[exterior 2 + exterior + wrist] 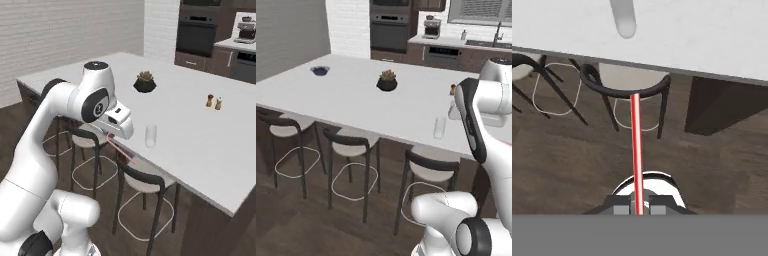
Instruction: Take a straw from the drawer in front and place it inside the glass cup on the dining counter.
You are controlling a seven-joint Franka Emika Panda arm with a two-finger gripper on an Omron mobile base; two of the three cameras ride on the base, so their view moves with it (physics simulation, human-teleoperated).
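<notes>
My gripper [639,206] is shut on the straw [636,150], a thin pink-red stick that runs straight out from between the fingertips. In the right base view the gripper [112,137] hangs just off the near edge of the dining counter [210,145], and the straw [123,151] slants down over a chair. The glass cup [150,136] stands upright on the counter close to that edge, a little beyond and to the right of the hand. It is the same glass cup [439,127] near the arm in the left base view, and it also appears in the hand view [624,17]. The drawer is out of view.
Chairs [145,182] with dark backs line the counter's near side; one chair back [624,90] lies right under the straw tip. A potted plant [145,82], two small shakers [214,102] and a blue bowl [320,70] sit farther back on the counter.
</notes>
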